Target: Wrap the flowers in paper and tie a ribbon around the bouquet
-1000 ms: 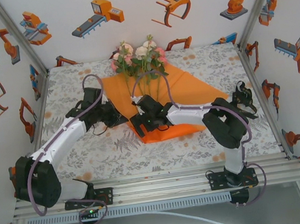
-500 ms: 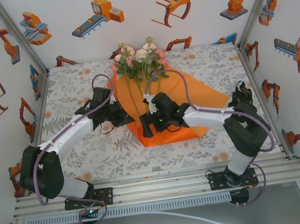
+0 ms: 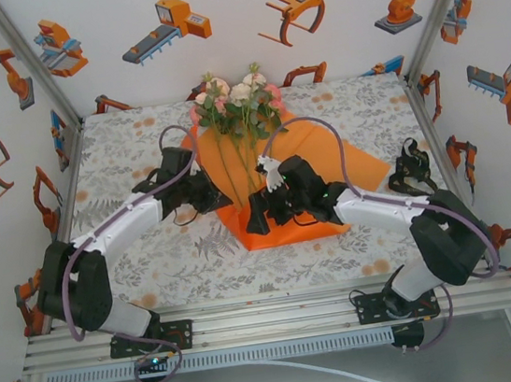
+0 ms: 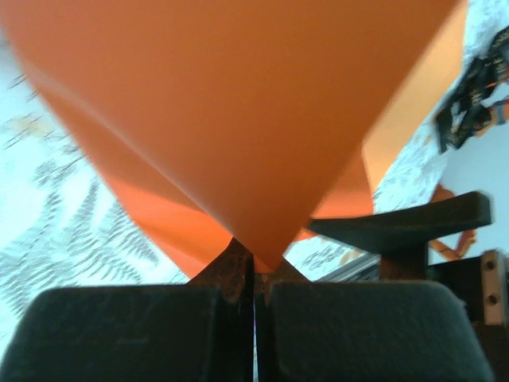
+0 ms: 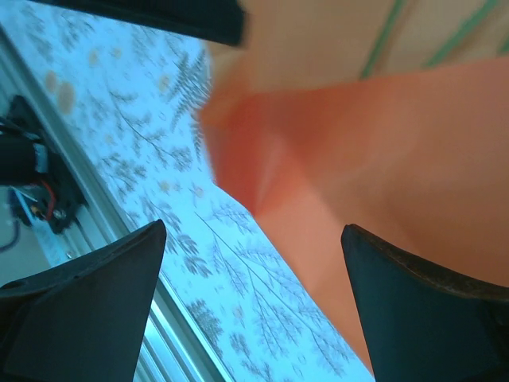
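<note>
Flowers are laid with their stems across the orange paper, far-centre on the tabletop. A raised left fold of the paper is pinched in the fully closed left jaws. The right jaws are held wide over the near tip, gripping nothing. If the fold is pulled hard, the sheet could be torn or slip free, and the stems rolled off.
</note>
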